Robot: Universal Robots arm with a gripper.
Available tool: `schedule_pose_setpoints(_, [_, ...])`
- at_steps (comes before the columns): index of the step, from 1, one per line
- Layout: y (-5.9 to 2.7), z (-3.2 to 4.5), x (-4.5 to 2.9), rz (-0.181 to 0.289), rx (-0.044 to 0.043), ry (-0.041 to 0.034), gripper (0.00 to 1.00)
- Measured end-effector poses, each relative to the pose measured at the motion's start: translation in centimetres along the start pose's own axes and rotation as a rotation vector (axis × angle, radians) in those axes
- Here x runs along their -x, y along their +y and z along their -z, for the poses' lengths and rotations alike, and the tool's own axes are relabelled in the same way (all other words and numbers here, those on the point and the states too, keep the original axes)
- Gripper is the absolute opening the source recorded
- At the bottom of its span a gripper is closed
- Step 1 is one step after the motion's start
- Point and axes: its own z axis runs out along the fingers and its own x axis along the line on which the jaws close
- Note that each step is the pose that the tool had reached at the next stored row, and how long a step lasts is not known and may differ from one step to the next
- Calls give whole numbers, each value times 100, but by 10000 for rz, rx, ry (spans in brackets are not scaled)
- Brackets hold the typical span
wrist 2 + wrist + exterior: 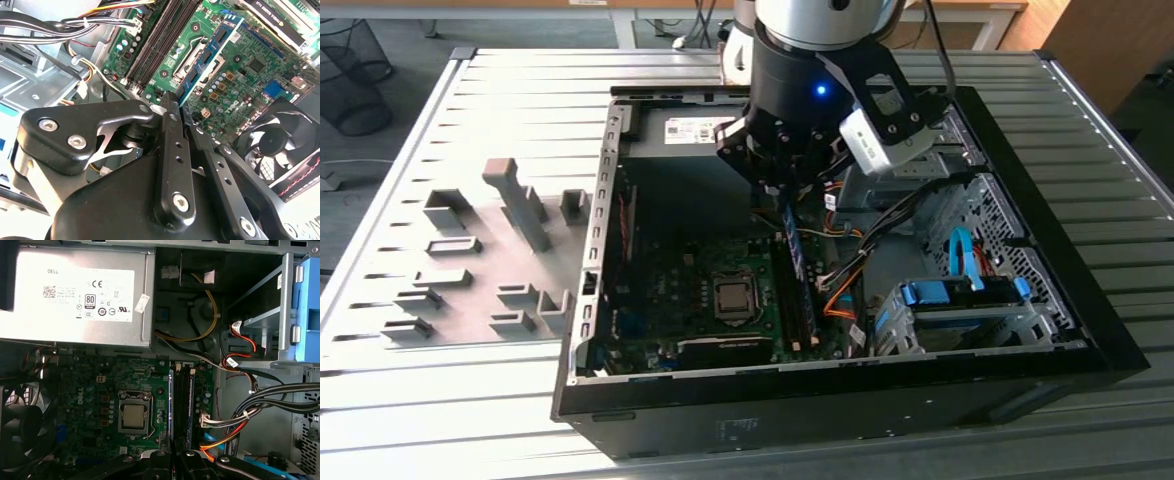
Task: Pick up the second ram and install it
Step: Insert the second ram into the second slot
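The second ram (210, 55) is a thin blue-green stick with black chips, and my gripper (179, 102) is shut on one end of it. In the exterior view the gripper (787, 185) hangs inside the open computer case, and the ram (789, 228) points down over the motherboard. In the first wrist view the ram (171, 405) shows edge-on, reaching out from the gripper (172, 457) beside the long black memory slots (182, 405). It is above the slots, not seated in one. Another blue-edged stick (192, 405) appears to stand in a neighbouring slot.
The case wall (594, 260) rings the work area. Close by are the processor socket (134, 417), a black fan (280, 145), the power supply (75, 295), cable bundles (240, 425) and a blue drive cage (961, 300). Grey holder blocks (467, 250) stand on the table at the exterior view's left.
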Motion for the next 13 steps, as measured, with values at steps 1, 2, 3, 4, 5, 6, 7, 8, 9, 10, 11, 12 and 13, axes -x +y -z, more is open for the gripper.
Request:
schedule_pose_setpoints(1, [0,-2,0,0,-1,0,14])
schedule_pose_setpoints(2, [0,-5,0,0,-1,1,14])
schedule_pose_setpoints(3, [0,-7,0,0,-1,0,14])
schedule_pose_setpoints(4, [0,-10,0,0,0,0,14])
schedule_pose_setpoints(5, [0,-12,0,0,-1,0,14])
schedule_pose_setpoints(6, [0,-15,0,0,0,0,14])
schedule_pose_setpoints(7, [0,-17,0,0,-1,0,14])
schedule_pose_setpoints(8, [0,-20,0,0,-1,0,14])
schedule_pose_setpoints(9, [0,-23,0,0,-1,0,14])
schedule_pose_setpoints(10, [0,-26,0,0,-1,0,14])
schedule_pose_setpoints(11, [0,-28,0,0,-1,0,14])
schedule_pose_setpoints(12, [0,-32,0,0,0,0,14])
schedule_pose_setpoints(13, [0,-35,0,0,0,0,14])
